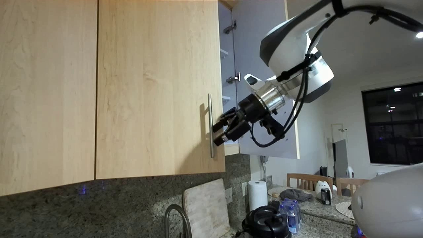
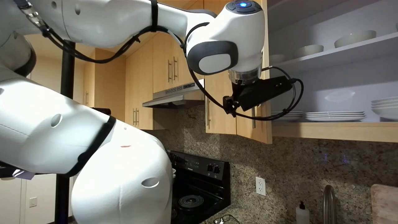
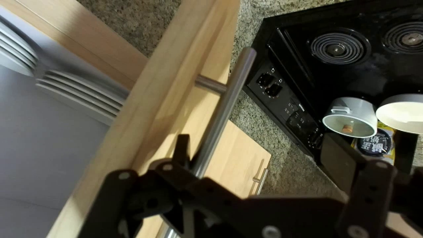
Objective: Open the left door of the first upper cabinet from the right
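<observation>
Just beside the tool (image 1: 218,134) runs the left door's (image 1: 155,86) handle (image 1: 210,114).

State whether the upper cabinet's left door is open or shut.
Partly open: in an exterior view, the left door angles outward from the cabinet.

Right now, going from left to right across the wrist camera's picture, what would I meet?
A stack of dishes cut off at the edge → a stack of plates → the near steel bar handle → a smaller-looking bar handle → a pale pot → a pale pan.
</observation>
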Controlling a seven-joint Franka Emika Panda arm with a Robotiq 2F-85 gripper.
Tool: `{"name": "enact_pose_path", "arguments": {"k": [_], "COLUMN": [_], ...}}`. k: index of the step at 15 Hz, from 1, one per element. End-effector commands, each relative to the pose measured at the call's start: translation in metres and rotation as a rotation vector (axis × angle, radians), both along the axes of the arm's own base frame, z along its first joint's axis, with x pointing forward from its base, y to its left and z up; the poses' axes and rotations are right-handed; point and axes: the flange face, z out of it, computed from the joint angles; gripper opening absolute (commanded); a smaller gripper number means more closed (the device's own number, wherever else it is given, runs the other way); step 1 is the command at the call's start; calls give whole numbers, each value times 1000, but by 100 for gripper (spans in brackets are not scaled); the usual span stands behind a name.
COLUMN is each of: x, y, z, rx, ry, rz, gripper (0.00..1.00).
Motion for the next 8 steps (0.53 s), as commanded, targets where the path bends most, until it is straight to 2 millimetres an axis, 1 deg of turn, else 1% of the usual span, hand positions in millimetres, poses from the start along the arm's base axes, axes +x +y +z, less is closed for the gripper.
{"name": "enact_pose_path", "arguments": {"k": [1,5,8], "x": [-5,-9,-14], "y": [44,47,44], "z": [1,2,7], "rx": [-12,-7,24], "ry": [-24,-37,-55], "rz": [117,50,-14], "gripper": [100,100,100]}}
